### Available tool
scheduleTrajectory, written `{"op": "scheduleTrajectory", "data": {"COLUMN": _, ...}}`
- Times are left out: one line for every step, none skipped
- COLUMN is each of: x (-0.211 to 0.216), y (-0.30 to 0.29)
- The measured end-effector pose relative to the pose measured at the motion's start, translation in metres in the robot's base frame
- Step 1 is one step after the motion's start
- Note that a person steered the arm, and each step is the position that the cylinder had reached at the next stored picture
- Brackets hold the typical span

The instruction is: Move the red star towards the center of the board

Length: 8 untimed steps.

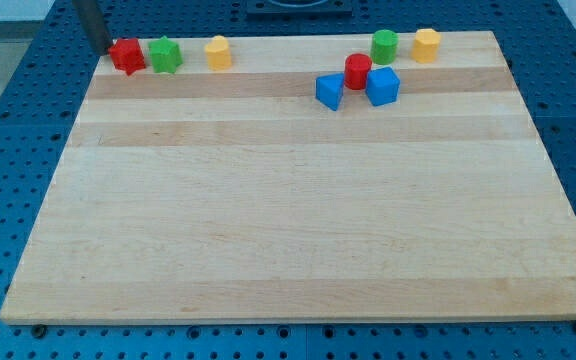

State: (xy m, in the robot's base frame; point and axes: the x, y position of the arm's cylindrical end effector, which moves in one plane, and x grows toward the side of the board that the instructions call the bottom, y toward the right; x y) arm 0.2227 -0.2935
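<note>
The red star point(126, 55) lies at the top left corner of the wooden board point(298, 210). My tip point(101, 49) is just to the left of the red star, close to it or touching it; the rod rises out of the view's top. A green star-like block point(165, 54) sits right next to the red star on its right. A yellow block point(218, 52) lies a little further right along the top edge.
Near the top right stand a green cylinder point(384, 45), a yellow block point(426, 45), a red cylinder point(358, 71), a blue block point(330, 90) and a blue cube point(382, 86). A blue perforated table surrounds the board.
</note>
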Motion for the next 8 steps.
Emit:
{"op": "scheduleTrajectory", "data": {"x": 0.035, "y": 0.014}}
{"op": "scheduleTrajectory", "data": {"x": 0.046, "y": 0.018}}
{"op": "scheduleTrajectory", "data": {"x": 0.046, "y": -0.011}}
{"op": "scheduleTrajectory", "data": {"x": 0.046, "y": -0.011}}
{"op": "scheduleTrajectory", "data": {"x": 0.018, "y": -0.011}}
{"op": "scheduleTrajectory", "data": {"x": 0.005, "y": -0.011}}
{"op": "scheduleTrajectory", "data": {"x": 0.0, "y": -0.011}}
{"op": "scheduleTrajectory", "data": {"x": 0.0, "y": -0.011}}
